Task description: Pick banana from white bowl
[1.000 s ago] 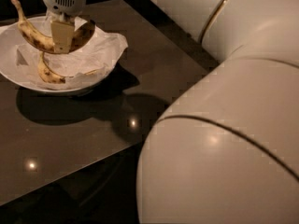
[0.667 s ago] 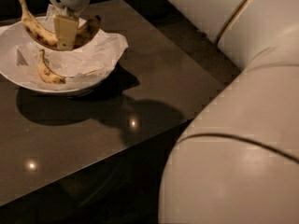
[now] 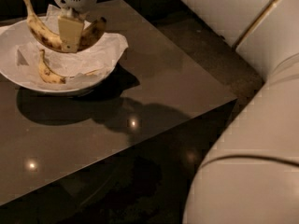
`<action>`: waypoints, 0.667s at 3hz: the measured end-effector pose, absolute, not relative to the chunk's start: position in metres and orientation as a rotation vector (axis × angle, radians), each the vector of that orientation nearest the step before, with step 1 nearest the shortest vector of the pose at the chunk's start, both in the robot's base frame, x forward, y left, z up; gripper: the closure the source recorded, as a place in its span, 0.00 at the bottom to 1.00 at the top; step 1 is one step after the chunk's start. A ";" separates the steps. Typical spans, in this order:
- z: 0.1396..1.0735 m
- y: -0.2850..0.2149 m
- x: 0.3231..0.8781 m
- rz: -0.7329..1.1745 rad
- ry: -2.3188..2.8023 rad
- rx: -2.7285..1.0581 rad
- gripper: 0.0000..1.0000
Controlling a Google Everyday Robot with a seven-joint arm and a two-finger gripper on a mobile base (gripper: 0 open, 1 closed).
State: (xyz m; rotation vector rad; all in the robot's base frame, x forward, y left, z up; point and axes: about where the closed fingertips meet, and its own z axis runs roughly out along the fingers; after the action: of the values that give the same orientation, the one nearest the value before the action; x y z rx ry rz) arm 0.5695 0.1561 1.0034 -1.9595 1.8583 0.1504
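As gripper holds banana above white bowl, paler banana lies inside.

Claw at upper left, fingers downward, tight around the banana; white arm at right.

Cream gripper above white bowl, clasping yellow banana w/ dense brown speckles & blackish tip; paler banana on white paper; glossy grey-brown table.
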 end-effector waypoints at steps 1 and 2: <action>1.001 0.145 0.554 0.201 1.899 -1.934 1.00; 0.998 0.126 0.540 0.253 1.945 -1.878 1.00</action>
State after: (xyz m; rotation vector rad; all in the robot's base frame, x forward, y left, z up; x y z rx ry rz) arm 0.5396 0.1264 0.9980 -1.8783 1.9451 0.2529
